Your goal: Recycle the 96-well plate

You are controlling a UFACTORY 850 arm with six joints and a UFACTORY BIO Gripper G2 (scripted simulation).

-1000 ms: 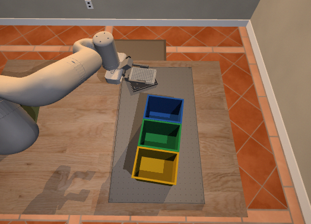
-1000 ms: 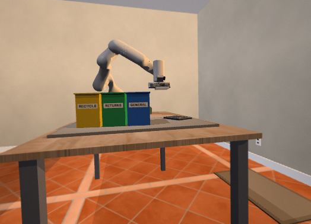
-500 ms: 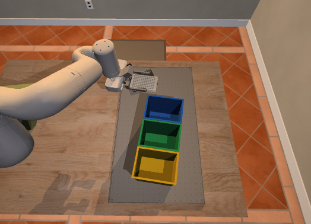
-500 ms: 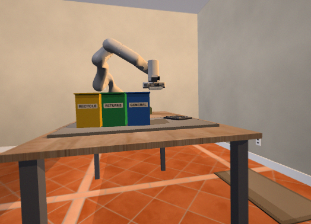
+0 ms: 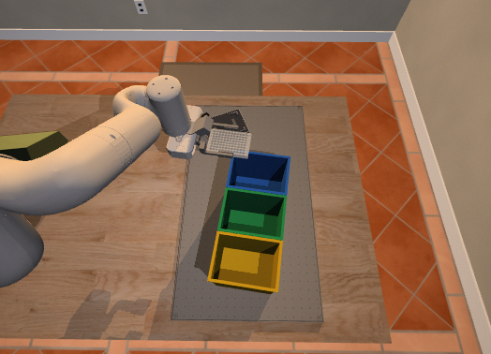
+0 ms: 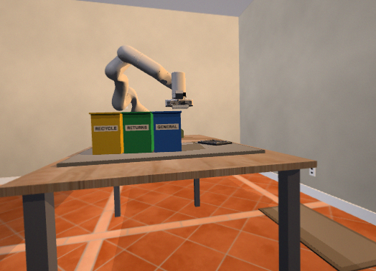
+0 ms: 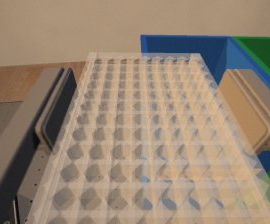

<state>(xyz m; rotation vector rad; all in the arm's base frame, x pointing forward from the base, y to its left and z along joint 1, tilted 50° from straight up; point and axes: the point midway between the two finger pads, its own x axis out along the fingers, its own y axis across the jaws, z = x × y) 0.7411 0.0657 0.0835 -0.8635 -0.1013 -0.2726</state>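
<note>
Gripped along its two long sides by the closed fingers of the gripper (image 5: 228, 140) (image 6: 179, 104) (image 7: 158, 112), a clear 96-well plate (image 5: 229, 142) (image 6: 180, 106) (image 7: 136, 135) hangs in the air above the work surface, its wells facing up. Just beside it in the top view stands the blue bin (image 5: 287, 176) (image 6: 167, 137) (image 7: 186, 45), labelled GENERAL, whose open top shows beyond and through the plate in the wrist view. Below, the dark plate nest (image 5: 241, 119) (image 6: 215, 144) sits on a gray perforated board (image 5: 300, 247) (image 6: 161, 158), partly hidden from above by the plate and gripper. Next in the row come the green bin (image 5: 283, 216) (image 6: 138, 139) (image 7: 266, 47), marked RETURNS, and, at the far end from the nest, the yellow bin (image 5: 278, 266) (image 6: 107, 140), marked RECYCLE. All three bins stand upright on the board, which lies on a wooden table (image 5: 112, 247) (image 6: 172, 166) (image 7: 31, 82). Reaching over the tabletop, the pale robot arm (image 5: 94, 158) (image 6: 147, 65) supports the gripper.
</note>
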